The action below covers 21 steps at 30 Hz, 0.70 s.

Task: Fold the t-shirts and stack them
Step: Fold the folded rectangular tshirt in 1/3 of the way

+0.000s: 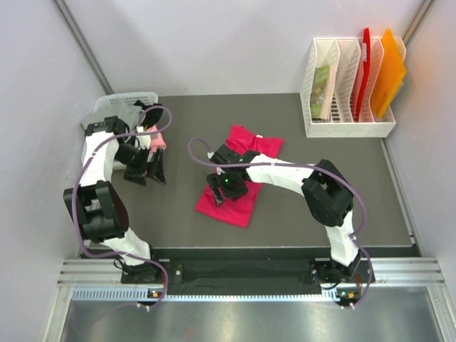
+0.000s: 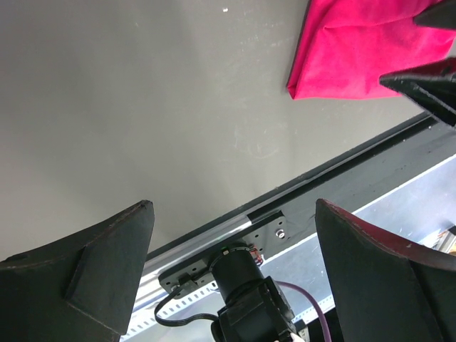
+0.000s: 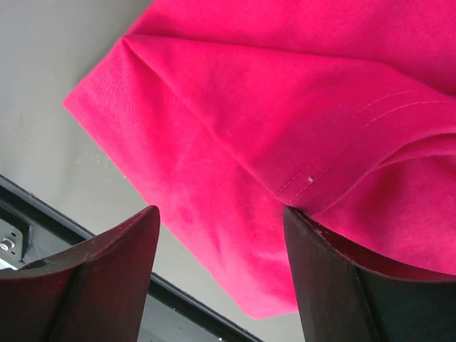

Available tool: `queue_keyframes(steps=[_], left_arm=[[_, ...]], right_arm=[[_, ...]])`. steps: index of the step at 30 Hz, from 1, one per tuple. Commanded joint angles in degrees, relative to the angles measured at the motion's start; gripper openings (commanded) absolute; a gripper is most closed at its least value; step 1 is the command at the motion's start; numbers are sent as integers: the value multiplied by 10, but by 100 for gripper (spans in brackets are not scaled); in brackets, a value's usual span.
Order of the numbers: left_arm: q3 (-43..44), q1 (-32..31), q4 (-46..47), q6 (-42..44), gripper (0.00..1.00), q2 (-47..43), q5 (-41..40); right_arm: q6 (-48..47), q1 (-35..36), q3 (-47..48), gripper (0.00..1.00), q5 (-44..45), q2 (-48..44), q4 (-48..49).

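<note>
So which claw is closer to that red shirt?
Right. The right claw sits directly above the red shirt, jaws apart; the left claw hangs well off to its left, over the table.

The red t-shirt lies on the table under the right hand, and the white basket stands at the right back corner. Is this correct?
Not quite. The white basket stands at the left back corner, not the right, as the top view shows. The red t-shirt does lie on the table under the right hand.
</note>
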Motion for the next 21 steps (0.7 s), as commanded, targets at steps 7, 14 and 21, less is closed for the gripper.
queue_keyframes(steps=[7, 14, 21], left_arm=[[-10, -1, -18, 14, 99, -22, 0], [-15, -1, -17, 13, 99, -23, 5], [-16, -2, -19, 14, 99, -29, 4]], right_arm=[[-14, -24, 24, 70, 4, -9, 6], [-23, -38, 13, 69, 10, -15, 6], [-23, -38, 50, 67, 6, 6, 0]])
